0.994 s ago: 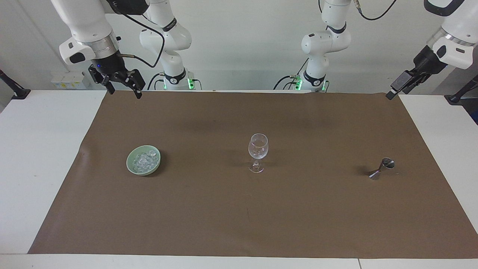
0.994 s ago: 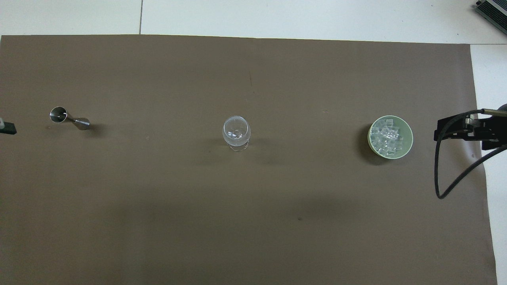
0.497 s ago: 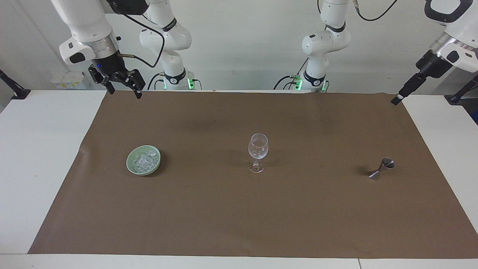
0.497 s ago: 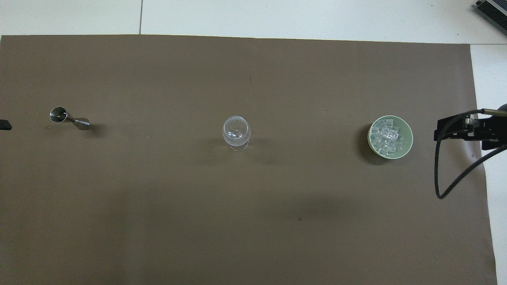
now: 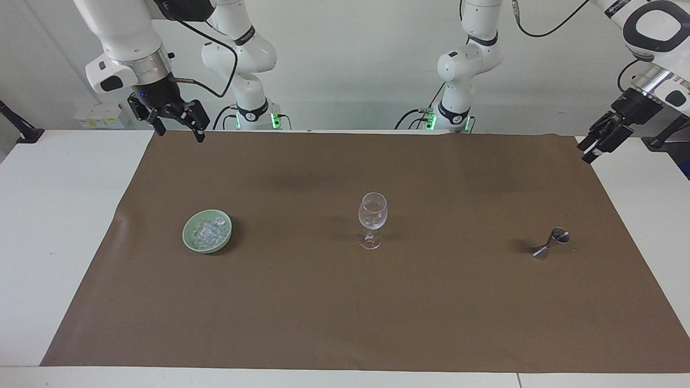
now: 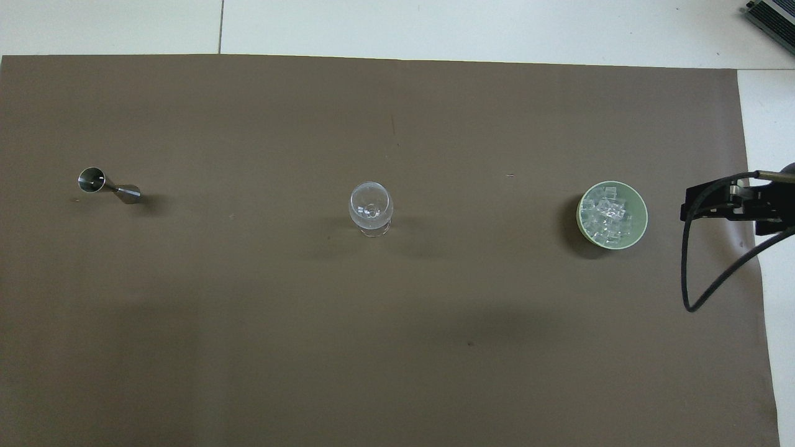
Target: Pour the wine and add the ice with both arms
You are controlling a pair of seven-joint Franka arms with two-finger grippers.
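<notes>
Ice [image 5: 208, 231], a heap of small clear glassy cubes, fills the pale green round bowl [image 5: 188, 240] on the brown paper mat [image 5: 345, 312] that covers the middle of my white worktop [image 5: 54, 226]. The bowl sits toward my right arm's end of the worktop. In line with it along the mat, about halfway between my two arms, the clear stemmed wine glass [image 5: 372, 218] stands upright on its foot, well apart from the bowl. Toward my left arm's end, again well apart from the glass, stands the small steel hourglass-shaped jigger [image 5: 550, 244], upright with one open cup showing.

My right gripper [image 5: 178, 129] hangs in the air over the short edge of the mat at my right arm's end. Its fingers are spread wide, released, and grasp nothing. From above, this right gripper [image 6: 702, 208] appears just beside the bowl, over the mat's border, with a black cable [image 6: 695, 273] looping down from the wrist; the facing view shows it well above the surface and clear of the bowl.

My left gripper [image 5: 592, 150] is raised near the middle of the mat's short edge at my left arm's end, pointing down at a slant. It too is released, with nothing between its fingers. It does not appear in the overhead view.
</notes>
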